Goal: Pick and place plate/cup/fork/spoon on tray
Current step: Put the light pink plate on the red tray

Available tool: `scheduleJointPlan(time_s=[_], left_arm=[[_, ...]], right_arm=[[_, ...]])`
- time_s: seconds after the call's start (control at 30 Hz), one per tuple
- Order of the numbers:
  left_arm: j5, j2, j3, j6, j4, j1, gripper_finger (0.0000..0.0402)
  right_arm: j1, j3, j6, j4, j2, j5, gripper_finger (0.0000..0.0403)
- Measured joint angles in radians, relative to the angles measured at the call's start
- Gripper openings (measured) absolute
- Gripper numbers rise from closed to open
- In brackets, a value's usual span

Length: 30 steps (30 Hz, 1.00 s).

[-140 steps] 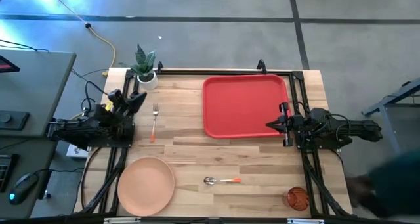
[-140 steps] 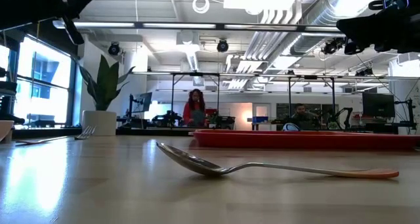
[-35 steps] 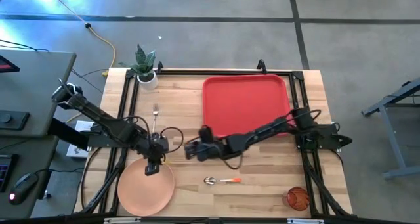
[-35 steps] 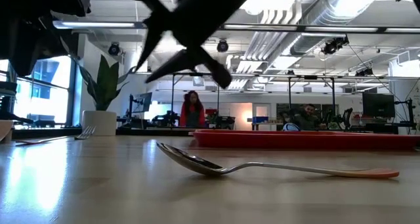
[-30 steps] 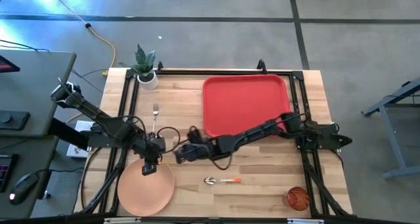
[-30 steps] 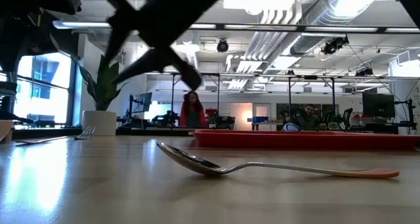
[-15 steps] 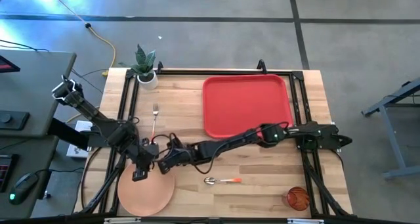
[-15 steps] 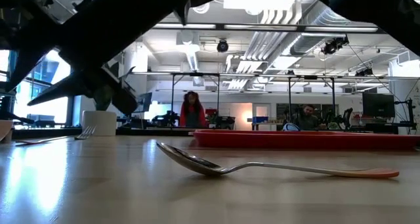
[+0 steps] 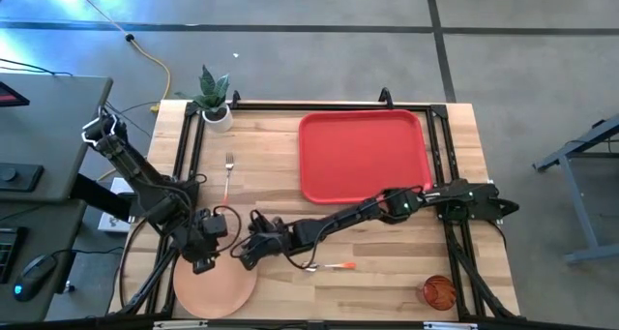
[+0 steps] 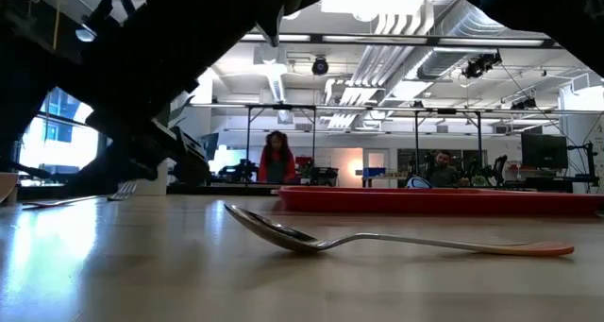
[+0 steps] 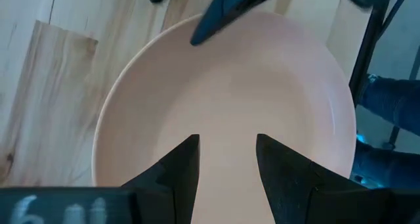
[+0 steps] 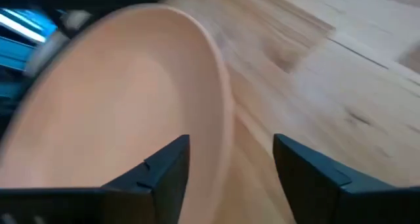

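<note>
The peach-pink plate [image 9: 221, 287] lies flat on the table at the near left. My left gripper [image 9: 200, 256] is open above the plate's far-left part; the left wrist view shows the plate's hollow [image 11: 230, 86] beyond its fingers [image 11: 226, 142]. My right gripper [image 9: 243, 255] reaches across the table, open, by the plate's right rim [image 12: 222, 112]. The spoon [image 9: 336, 265] lies near the front edge, the fork [image 9: 228, 175] at the far left, the red-orange cup [image 9: 437, 291] at the near right corner, and the red tray [image 9: 363, 156] at the far right.
A white pot with a green plant [image 9: 215, 100] stands at the far left corner. A black frame [image 9: 184, 175] runs along the table's edges. In the low view the spoon [image 10: 377, 239] lies close, with the tray [image 10: 444, 201] behind it. People sit in the room beyond.
My left gripper has gone toward the table's near edge, over the plate. My right gripper has reached farther toward the table's left and near edge, down to the plate's right rim. The plate, spoon, fork and cup have stayed where they were.
</note>
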Motion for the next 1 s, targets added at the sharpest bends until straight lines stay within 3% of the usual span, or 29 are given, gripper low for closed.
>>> scheduleJointPlan(time_s=[0.3, 0.53, 0.67, 0.8, 1.0], left_arm=[[-0.045, 0.039, 0.0, -0.105, 0.003, -0.051, 0.014], [0.002, 0.132, 0.0, -0.008, 0.029, -0.056, 0.014], [0.002, 0.189, 0.0, -0.001, 0.071, -0.056, 0.014], [0.002, 0.233, 0.001, -0.002, 0.083, -0.054, 0.014], [0.013, 0.245, 0.001, 0.071, 0.076, -0.032, 0.014]], right_arm=[[0.014, -0.001, 0.0, -0.007, 0.0, 0.031, 0.0249], [0.018, 0.0, 0.037, -0.005, 0.021, -0.072, 0.0249], [0.018, 0.0, 0.051, -0.003, 0.023, -0.055, 0.0242], [-0.001, 0.0, 0.085, -0.003, 0.023, -0.107, 0.0202], [-0.06, 0.005, 0.116, -0.044, 0.028, -0.304, 0.0098]])
